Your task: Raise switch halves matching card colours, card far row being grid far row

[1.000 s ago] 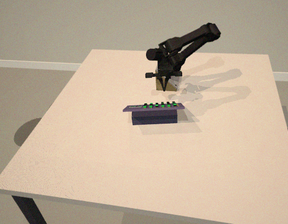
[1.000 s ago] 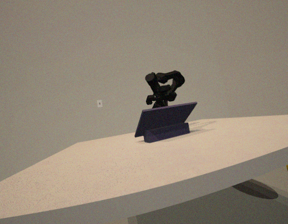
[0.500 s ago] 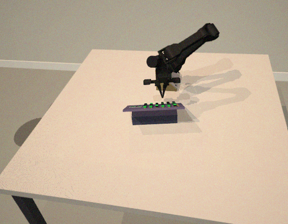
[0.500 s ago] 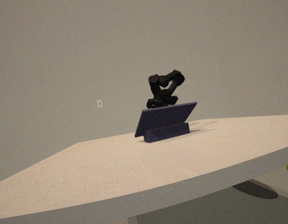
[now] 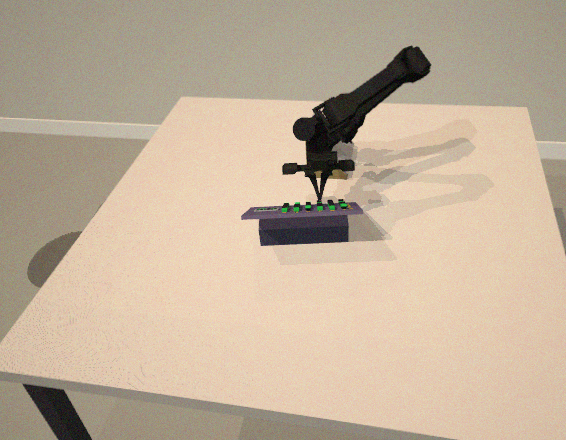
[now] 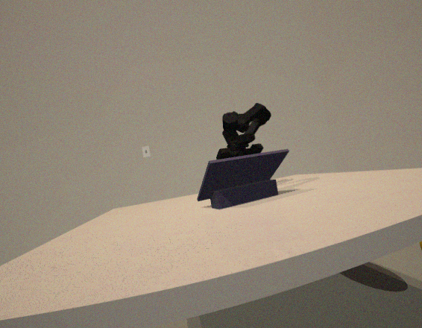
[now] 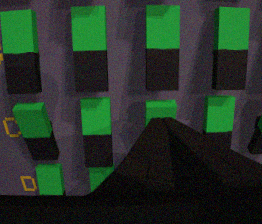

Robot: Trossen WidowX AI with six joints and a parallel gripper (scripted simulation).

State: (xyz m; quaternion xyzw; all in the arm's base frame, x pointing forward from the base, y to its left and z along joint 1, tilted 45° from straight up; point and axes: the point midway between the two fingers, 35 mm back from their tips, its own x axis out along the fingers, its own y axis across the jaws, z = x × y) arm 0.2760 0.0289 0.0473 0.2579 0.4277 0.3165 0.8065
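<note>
The purple panel (image 5: 290,216) (image 6: 242,169) (image 7: 58,65) stands tilted on its base, its back towards the exterior camera. Its switches have green and dark grey halves. In the wrist view, several row B switches, such as the leftmost (image 7: 19,32), line up above row C. The leftmost row C switch (image 7: 32,121) looks skewed beside its neighbour (image 7: 96,117). My gripper (image 5: 319,200) (image 7: 160,127) is shut and empty, its tips at the third row C switch (image 7: 161,107), hiding its dark half; contact is unclear. The card (image 5: 266,209) is too small to read. Row D is partly hidden.
The dark base block (image 5: 304,235) (image 6: 246,194) supports the panel on the table (image 5: 290,325) (image 6: 142,253). Neighbouring switches stand close on both sides of the fingertips. The panel's edge overhangs the base.
</note>
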